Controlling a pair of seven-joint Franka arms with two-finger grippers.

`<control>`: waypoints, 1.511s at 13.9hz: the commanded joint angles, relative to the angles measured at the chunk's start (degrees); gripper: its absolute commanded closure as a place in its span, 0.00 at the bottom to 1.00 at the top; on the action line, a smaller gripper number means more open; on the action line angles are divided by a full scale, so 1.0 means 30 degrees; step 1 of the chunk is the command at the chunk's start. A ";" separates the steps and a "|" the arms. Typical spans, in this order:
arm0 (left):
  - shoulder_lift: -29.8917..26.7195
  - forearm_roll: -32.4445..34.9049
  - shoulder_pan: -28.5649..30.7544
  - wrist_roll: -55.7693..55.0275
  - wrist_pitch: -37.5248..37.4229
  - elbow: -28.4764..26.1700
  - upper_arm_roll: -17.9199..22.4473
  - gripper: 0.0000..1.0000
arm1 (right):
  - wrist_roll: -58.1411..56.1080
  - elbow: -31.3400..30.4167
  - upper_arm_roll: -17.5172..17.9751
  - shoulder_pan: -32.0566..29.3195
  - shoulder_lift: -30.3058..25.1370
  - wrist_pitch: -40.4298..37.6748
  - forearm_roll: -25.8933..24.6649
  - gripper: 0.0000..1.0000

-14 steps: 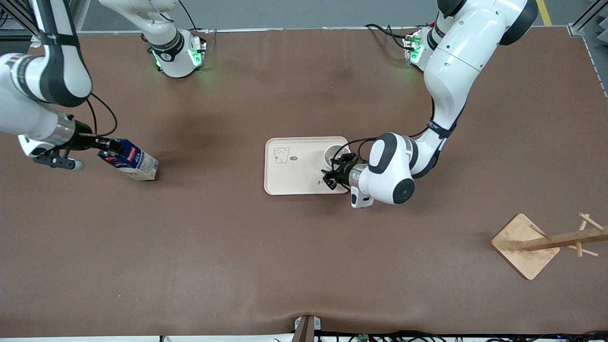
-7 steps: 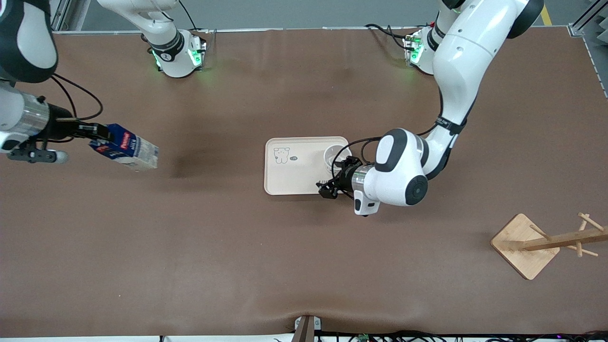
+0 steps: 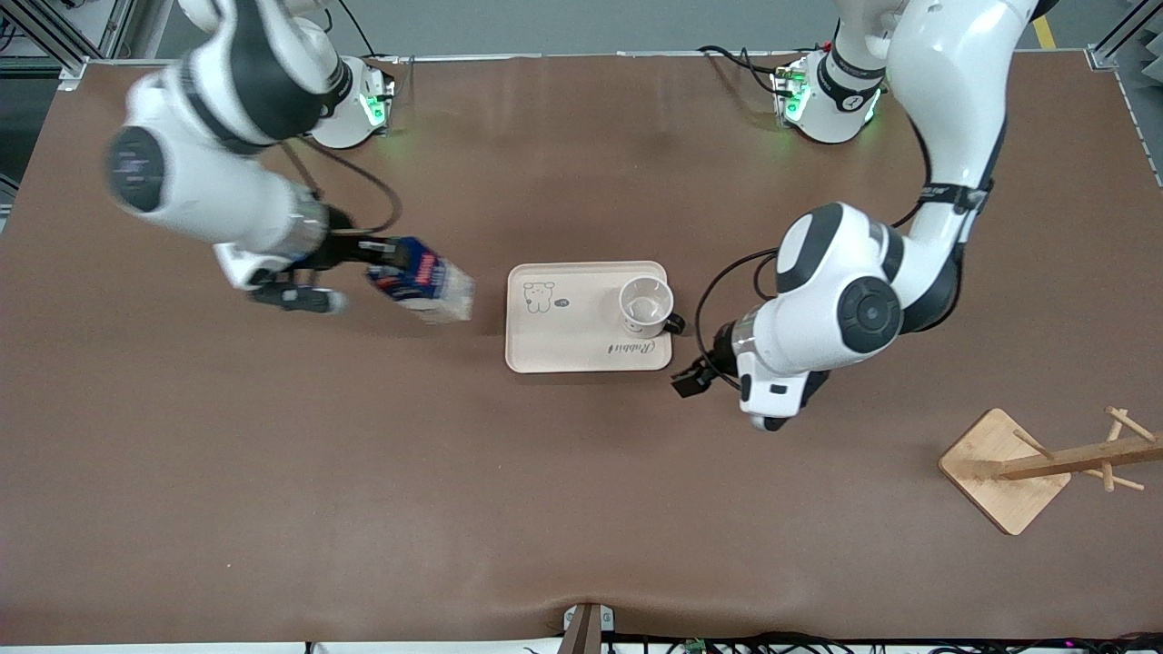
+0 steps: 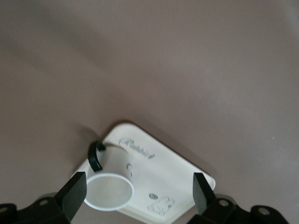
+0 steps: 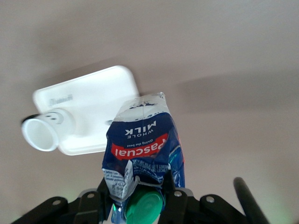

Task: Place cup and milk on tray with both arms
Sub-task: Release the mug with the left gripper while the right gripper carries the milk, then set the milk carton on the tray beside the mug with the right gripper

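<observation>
One milk carton (image 3: pixel 420 281), dark blue with a red band reading "Pascual" and "WHOLE MILK" above it, hangs tilted in the right gripper (image 3: pixel 363 252), whose fingers are clamped at its green-capped top; it is over bare table toward the right arm's end, at about 9 o'clock from the tray (image 3: pixel 563 341). The single cream tray carries a bear drawing and cursive "Rabbit". One white mug (image 3: pixel 646 306) stands upright on it, its black handle toward the left arm's end. The left gripper (image 3: pixel 692 379) hovers spread apart and empty over the table, about 4 o'clock off the tray. One wooden rack (image 3: pixel 1045 464) lies toward the left arm's end.
</observation>
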 commanded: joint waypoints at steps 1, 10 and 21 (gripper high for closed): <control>-0.0922 0.1221 0.0978 -0.0093 -0.0338 -0.0245 0.0011 0.00 | 0.3366 0.0457 -0.0337 0.2633 0.2041 0.2734 0.0792 1.00; -0.2681 0.2396 0.4260 0.5382 -0.0834 -0.0216 0.0011 0.00 | 0.8939 0.0486 -0.0367 0.5659 0.4010 0.4592 -0.2927 0.73; -0.5348 0.5023 0.5612 0.6030 -0.5371 0.0194 0.0040 0.00 | 0.9648 0.3792 -0.0454 0.5428 0.4041 0.3369 -0.3251 0.00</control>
